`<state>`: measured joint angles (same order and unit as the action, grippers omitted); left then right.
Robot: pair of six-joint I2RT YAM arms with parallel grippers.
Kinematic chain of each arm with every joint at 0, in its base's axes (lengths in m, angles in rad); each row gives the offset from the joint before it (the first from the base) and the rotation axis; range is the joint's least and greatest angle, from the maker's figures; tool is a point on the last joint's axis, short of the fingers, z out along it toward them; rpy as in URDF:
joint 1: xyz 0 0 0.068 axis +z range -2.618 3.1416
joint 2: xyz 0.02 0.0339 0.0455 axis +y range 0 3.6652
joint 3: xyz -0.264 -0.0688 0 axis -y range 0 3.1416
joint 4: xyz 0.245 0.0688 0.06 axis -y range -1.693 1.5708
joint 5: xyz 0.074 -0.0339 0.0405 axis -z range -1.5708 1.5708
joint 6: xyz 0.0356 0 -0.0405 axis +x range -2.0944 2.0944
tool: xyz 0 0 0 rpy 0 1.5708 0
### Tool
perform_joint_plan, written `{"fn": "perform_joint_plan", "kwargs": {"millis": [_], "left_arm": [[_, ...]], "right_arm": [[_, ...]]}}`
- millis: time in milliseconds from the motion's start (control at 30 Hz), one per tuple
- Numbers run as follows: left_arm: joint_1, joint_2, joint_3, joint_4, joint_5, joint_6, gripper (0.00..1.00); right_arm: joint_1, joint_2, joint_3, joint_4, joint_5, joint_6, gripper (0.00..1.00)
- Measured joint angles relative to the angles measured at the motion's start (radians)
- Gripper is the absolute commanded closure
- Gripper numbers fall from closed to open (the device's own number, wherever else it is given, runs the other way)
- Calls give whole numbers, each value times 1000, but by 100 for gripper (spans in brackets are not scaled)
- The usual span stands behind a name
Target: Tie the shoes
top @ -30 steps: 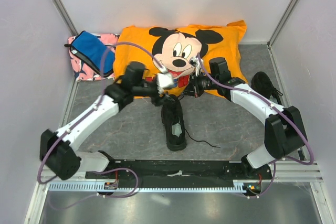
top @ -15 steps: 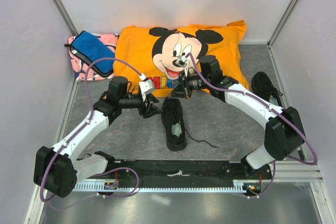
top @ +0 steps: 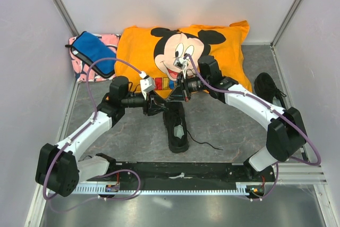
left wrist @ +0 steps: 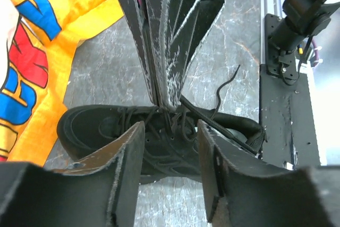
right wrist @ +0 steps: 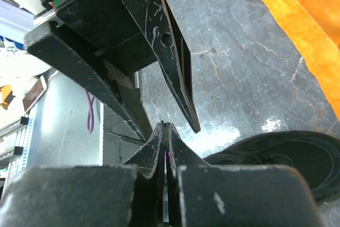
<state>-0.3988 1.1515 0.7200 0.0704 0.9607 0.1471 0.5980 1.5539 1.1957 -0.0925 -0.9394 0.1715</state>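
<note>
1. Trailing toward the near edge, the loose lace end (top: 204,143) lies slack on the desk (top: 228,126). A hard tug would likely drag the light middle shoe (top: 178,131) rather than tighten it.
2. That shoe sits mid-desk, its long axis running near to far, heel toward the near edge and toe toward the far edge.
3. Over its lacing, the left gripper (left wrist: 171,127) hangs with fingers spread. The right gripper (right wrist: 165,127) has its fingers pressed together, and I cannot tell whether a strand is caught. The two sit so close that they could collide or fumble a handover.
4. The toe reaches the orange pillow (top: 138,51) and could snag on it.
5. The second shoe (top: 267,87) lies by the right edge, roughly near-to-far; I cannot tell which way its toe points.
</note>
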Motion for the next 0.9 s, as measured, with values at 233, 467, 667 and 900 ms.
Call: {"fn": "perform_joint_plan", "kwargs": {"millis": [233,467,667,900], "left_arm": [[0,6,-1,37,8,-49,98],[0,3,-13,36,-42,-88,99],[0,3,-41,31,-71,-141,99],[0,6,-43,31,-95,-174,98]], "right_arm": [[8,0,4,-8,-5,-3,73],[-95,-70,-11,-155,11,-117,24],[-167,-324,-163,-421,140,-543,23],[-80,-376,-460,-529,321,-859,29]]}}
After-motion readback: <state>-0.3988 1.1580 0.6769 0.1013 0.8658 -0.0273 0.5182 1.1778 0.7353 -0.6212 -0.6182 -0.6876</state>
